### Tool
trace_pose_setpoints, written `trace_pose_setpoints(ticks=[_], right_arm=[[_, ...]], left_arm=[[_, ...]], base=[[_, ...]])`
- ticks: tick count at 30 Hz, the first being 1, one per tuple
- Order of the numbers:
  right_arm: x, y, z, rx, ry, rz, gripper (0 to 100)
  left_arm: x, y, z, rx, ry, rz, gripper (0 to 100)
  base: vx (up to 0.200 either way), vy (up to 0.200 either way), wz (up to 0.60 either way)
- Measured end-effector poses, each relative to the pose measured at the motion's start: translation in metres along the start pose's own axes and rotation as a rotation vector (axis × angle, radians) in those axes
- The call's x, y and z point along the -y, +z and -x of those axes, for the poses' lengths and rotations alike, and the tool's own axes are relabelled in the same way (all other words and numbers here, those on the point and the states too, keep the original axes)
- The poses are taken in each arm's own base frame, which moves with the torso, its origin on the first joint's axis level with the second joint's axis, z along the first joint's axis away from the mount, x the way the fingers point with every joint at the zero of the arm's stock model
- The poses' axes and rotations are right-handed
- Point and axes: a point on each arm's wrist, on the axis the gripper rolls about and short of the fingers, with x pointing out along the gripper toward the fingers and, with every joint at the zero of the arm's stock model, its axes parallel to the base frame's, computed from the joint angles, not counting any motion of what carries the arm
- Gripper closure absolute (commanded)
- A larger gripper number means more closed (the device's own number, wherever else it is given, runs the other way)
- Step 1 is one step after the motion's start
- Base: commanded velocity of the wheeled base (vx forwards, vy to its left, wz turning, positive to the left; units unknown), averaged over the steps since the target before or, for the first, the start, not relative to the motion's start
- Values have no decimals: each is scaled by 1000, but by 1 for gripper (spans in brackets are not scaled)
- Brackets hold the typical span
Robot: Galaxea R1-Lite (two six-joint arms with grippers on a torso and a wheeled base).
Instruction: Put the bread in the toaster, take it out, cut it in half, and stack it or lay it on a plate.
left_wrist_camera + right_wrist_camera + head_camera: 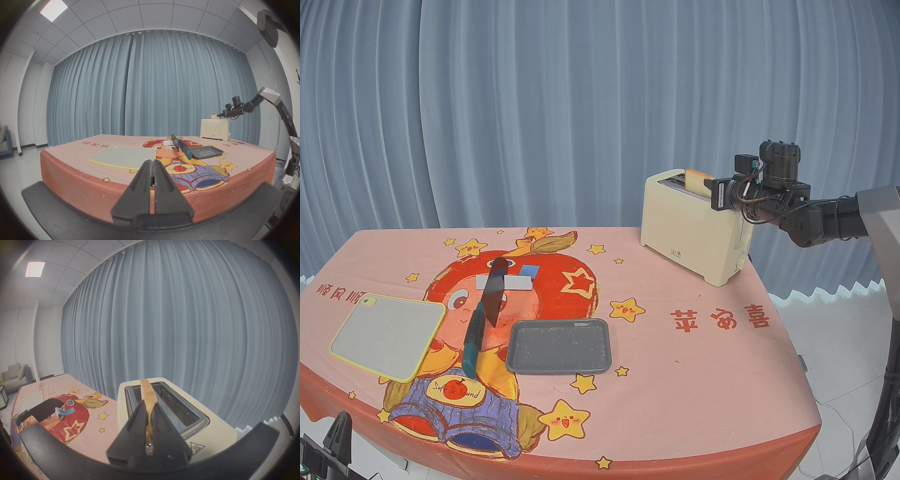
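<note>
A cream toaster (pixel 690 234) stands at the table's far right corner. A slice of bread (pixel 697 180) stands on edge in one of its slots, only the top of it above the rim. My right gripper (pixel 714 187) is shut on the bread (pixel 148 396), level with the toaster's top (pixel 175 408). My left gripper (pixel 153 170) is shut with nothing in it, held low in front of the table's near edge. A grey plate (pixel 560 345) lies near the table's middle. A knife (pixel 485 312) with a teal handle rests beside a pale cutting board (pixel 387 335).
A small white and blue holder (pixel 509 280) props up the knife blade. The tablecloth (pixel 687 375) is bare on the right, between plate and toaster. A blue curtain hangs behind the table.
</note>
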Motion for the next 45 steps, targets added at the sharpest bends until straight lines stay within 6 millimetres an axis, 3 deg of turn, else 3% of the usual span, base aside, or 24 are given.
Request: trace_pose_setpoints(ticks=[8, 19, 23, 35, 45], right_arm=[[-3, 14, 10, 33, 3, 4, 100], [-11, 59, 50, 119, 13, 12, 100], [-13, 67, 65, 133, 14, 7, 100], [-26, 59, 104, 93, 41, -30, 100], [-35, 45, 120, 43, 67, -37, 100]], left_arm=[[0, 0, 0, 0, -1, 0, 100], [0, 0, 0, 0, 0, 0, 100], [0, 0, 0, 0, 0, 0, 100], [0, 0, 0, 0, 0, 0, 100], [0, 0, 0, 0, 0, 0, 100]], base=[[0, 0, 0], [0, 0, 0], [0, 0, 0], [0, 0, 0], [0, 0, 0]])
